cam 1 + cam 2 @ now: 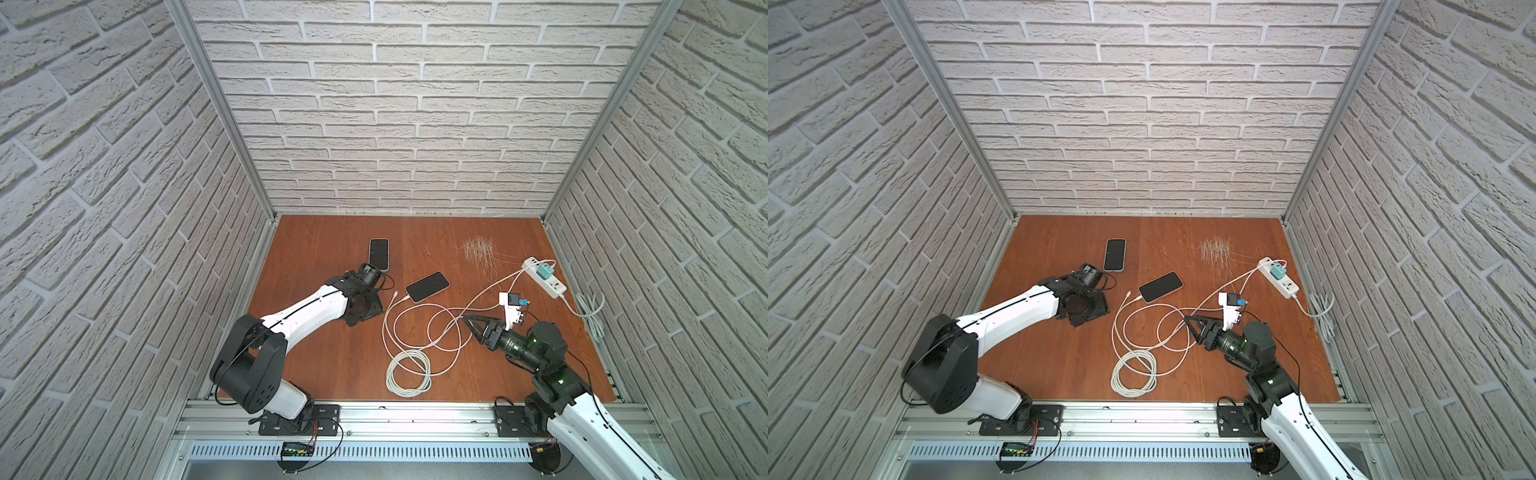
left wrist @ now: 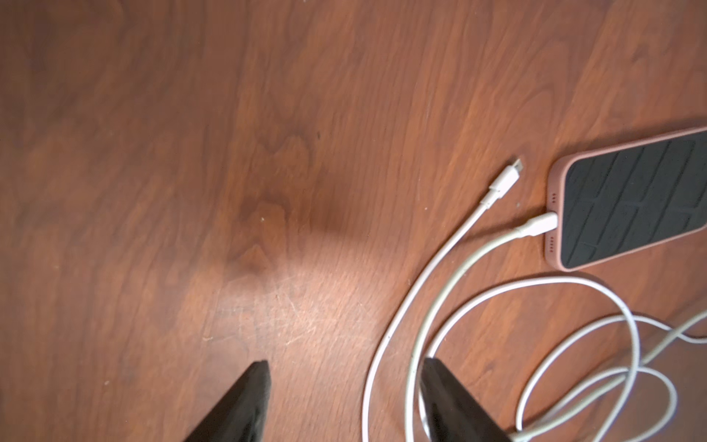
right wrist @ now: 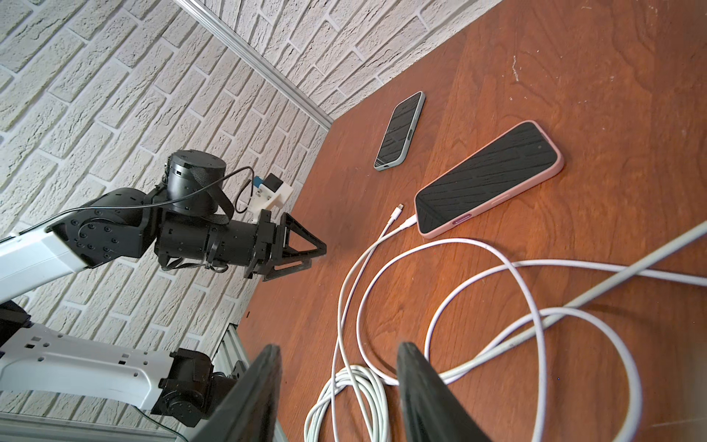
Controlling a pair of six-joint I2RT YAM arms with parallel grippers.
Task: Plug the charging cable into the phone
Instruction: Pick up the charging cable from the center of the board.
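Gaping: left gripper (image 2: 344,365) and right gripper (image 3: 338,347) (neither clamped) — cable plug (image 2: 539,223) sits in pink phone (image 2: 631,199).

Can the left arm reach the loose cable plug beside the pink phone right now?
Probably yes: the loose plug lies on bare table ahead of the open left fingers, nothing between.

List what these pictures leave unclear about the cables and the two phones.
- Far phone: port too small to read in any view.
- Pink phone: far end cut off by the left wrist view's edge.
- Plug in it: seating depth blurred there.
- Cable loops: overlaps hide which cable reaches the teal charger.
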